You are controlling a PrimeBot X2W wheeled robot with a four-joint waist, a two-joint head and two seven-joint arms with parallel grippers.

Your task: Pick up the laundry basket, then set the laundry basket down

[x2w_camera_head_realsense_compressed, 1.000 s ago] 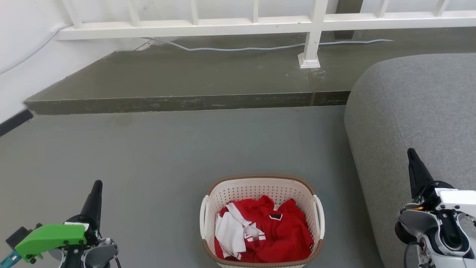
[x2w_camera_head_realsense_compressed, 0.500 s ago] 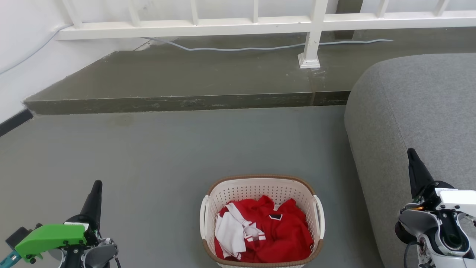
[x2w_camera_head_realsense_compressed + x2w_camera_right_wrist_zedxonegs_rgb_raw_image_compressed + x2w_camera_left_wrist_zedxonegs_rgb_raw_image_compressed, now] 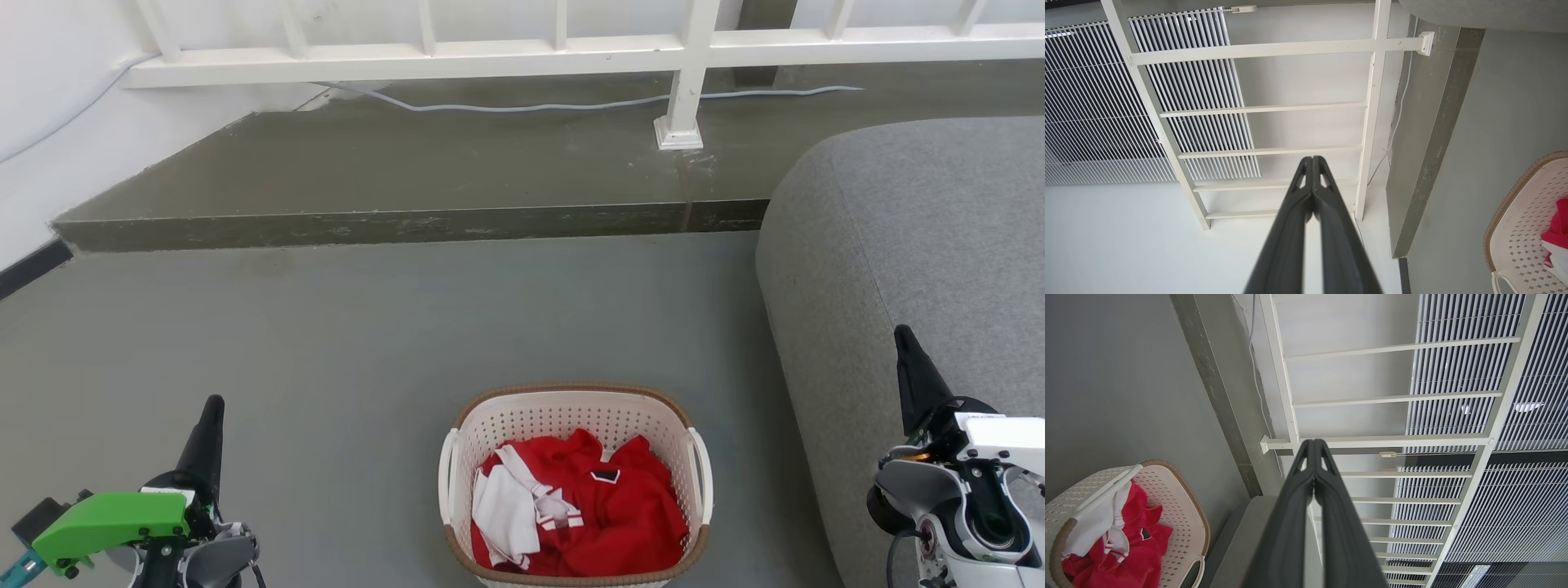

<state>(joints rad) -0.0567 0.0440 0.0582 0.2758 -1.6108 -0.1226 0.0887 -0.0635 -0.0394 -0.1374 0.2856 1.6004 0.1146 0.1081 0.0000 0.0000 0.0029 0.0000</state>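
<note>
grey floor (image 3: 343,343), laundry basket (image 3: 571,412) of red clothes (image 3: 608,514) beside grey sofa (image 3: 914,245), white railing (image 3: 490,57) behind, left gripper (image 3: 211,425) and right gripper (image 3: 908,359) both pressed together, well apart from it

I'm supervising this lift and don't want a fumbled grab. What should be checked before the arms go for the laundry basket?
1. The laundry basket stands upright on the floor: ok.
2. The left handle and right handle are free of clothing: ok.
3. The red clothing lies inside, nothing hanging over: ok.
4. Fingers open to take a handle: not ok; the left gripper and right gripper are both shut.
5. Grippers at the handles: not ok; both sit out to the sides, apart from the basket.
6. Room for the right arm between basket and sofa: cannot tell.
</note>
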